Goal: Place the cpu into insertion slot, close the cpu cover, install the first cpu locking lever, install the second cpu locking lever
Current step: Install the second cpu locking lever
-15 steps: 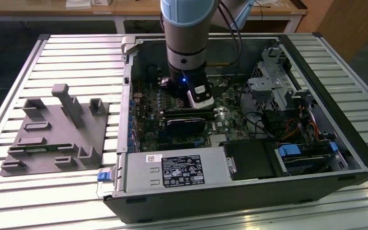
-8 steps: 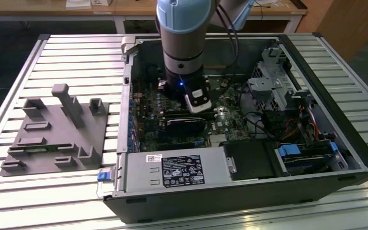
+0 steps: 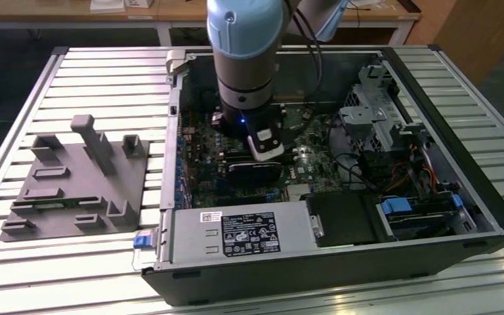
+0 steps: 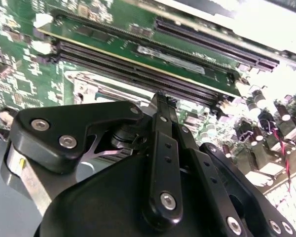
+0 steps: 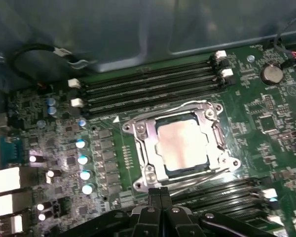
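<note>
In the first wrist view the cpu (image 5: 182, 144) lies flat in the insertion slot (image 5: 213, 112), its pale metal face up. The silvery cpu cover (image 5: 144, 143) lies down around it as a frame. A thin metal lever (image 5: 202, 177) runs along the socket's edge closest to my gripper (image 5: 161, 191). The two fingers are shut against each other, tips just off that edge, with nothing visible between them. The second wrist view has the shut gripper (image 4: 160, 98) beside the socket's silvery rim (image 4: 89, 89). In the exterior view the arm reaches down into the open computer case (image 3: 488, 216), with the gripper (image 3: 266, 156) over the motherboard.
Long black memory slots (image 5: 148, 86) run beyond the socket, with more (image 5: 227, 195) beside my fingers. Capacitors (image 5: 83, 159) and a coin battery (image 5: 272, 73) stand on the board. In the exterior view a grey fixture (image 3: 77, 184) sits left of the case, with the power supply (image 3: 239, 233) in front and a drive cage (image 3: 375, 125) on the right.
</note>
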You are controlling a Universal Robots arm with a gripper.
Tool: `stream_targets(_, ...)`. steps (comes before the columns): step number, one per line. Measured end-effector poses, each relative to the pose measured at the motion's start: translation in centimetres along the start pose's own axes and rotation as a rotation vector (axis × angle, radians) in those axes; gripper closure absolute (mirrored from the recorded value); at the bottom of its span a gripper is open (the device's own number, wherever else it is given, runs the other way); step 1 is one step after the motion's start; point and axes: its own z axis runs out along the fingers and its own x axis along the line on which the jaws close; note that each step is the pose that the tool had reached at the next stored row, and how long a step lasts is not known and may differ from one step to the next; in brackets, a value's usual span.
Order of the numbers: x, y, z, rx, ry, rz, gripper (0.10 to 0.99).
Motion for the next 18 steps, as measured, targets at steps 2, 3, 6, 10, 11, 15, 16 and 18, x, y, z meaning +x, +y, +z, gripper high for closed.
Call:
stream_targets(2,0.31,-0.22,0.06,-0.014,0.0033,0.000,0.980)
stream_targets(3,0.45,-0.36,0.10,-0.020,0.0047,0.001,0.980)
stream_targets(6,0.66,-0.70,0.31,-0.032,0.0077,0.001,0.980)
stream_targets(10,0.81,-0.87,0.78,-0.041,0.0096,0.002,0.980)
stream_targets(11,0.83,-0.90,0.88,-0.043,0.0099,0.002,0.980)
stream_targets(15,0.88,-0.97,1.14,-0.050,0.0117,0.003,0.980)
stream_targets(16,0.88,-0.98,1.19,-0.052,0.0122,0.003,0.980)
stream_targets(18,0.89,-0.97,1.29,-0.055,0.0128,0.003,0.980)
